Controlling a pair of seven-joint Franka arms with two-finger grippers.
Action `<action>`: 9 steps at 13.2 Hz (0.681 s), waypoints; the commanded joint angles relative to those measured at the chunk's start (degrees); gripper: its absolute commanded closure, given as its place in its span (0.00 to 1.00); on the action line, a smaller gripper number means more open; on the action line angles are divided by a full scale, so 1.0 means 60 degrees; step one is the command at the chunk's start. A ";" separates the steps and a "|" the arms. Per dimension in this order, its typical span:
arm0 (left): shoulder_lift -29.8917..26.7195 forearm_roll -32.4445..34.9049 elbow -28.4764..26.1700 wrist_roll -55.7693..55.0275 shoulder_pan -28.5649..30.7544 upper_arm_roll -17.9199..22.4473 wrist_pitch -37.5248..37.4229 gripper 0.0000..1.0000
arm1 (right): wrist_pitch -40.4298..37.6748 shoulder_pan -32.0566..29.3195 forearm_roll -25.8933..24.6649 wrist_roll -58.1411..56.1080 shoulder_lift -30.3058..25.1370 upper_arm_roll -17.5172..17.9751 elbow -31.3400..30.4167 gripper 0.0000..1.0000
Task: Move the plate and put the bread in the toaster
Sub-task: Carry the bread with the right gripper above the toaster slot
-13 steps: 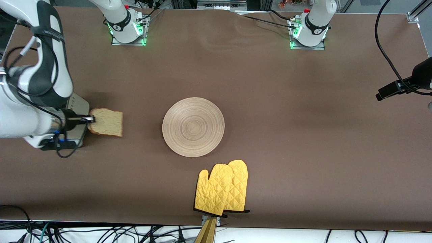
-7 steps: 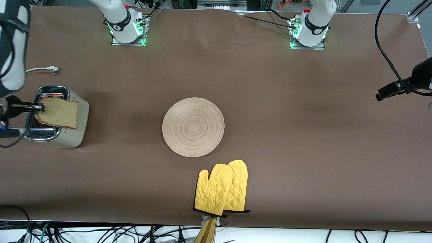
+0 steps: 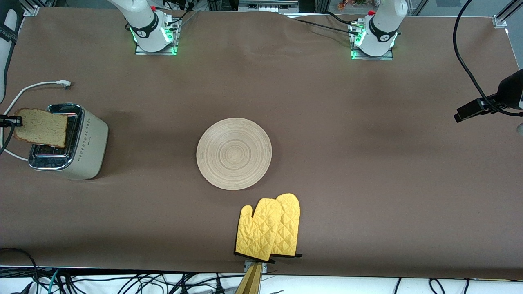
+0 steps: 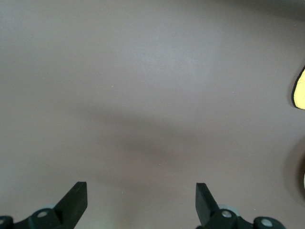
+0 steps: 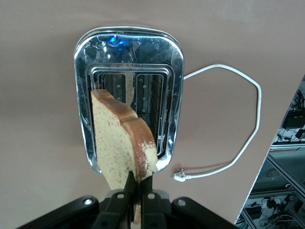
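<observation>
My right gripper [image 3: 16, 121] is shut on the edge of the bread [image 3: 41, 127], a speckled light brown slice, and holds it in the air over the toaster [image 3: 77, 145]. In the right wrist view the bread [image 5: 123, 138] hangs edge-on above the chrome top and the two empty slots of the toaster [image 5: 128, 52], pinched by my right gripper [image 5: 140, 183]. The round light-wood plate [image 3: 233, 153] lies bare at the table's middle. My left gripper [image 4: 141, 202] is open over bare brown table; in the front view only a dark part of that arm shows at the edge.
A yellow oven mitt [image 3: 269, 227] lies nearer the front camera than the plate; its edge shows in the left wrist view [image 4: 300, 89]. The toaster's white cord [image 3: 39, 85] with its plug lies on the table beside the toaster; it also shows in the right wrist view [image 5: 228, 119].
My right gripper has carried the bread from beside the toaster, on the plate's side, across over the toaster's top toward the table's end. The plate and mitt have not moved.
</observation>
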 commanded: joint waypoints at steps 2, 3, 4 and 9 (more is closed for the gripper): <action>0.0101 -0.0078 0.0276 -0.0116 -0.0014 -0.0026 -0.0134 0.00 | 0.0208 0.0061 -0.0162 -0.0014 0.0195 -0.0119 0.0024 1.00; 0.0101 -0.0078 0.0276 -0.0116 -0.0014 -0.0026 -0.0134 0.00 | 0.0267 0.0032 -0.0147 -0.0014 0.0297 -0.0134 0.0024 1.00; 0.0101 -0.0078 0.0276 -0.0116 -0.0014 -0.0026 -0.0134 0.00 | 0.0427 -0.0012 -0.0133 0.0015 0.0400 -0.0134 0.0024 1.00; 0.0101 -0.0078 0.0276 -0.0116 -0.0014 -0.0026 -0.0134 0.00 | 0.0663 0.0002 -0.0074 0.0512 0.0752 -0.0134 0.0024 1.00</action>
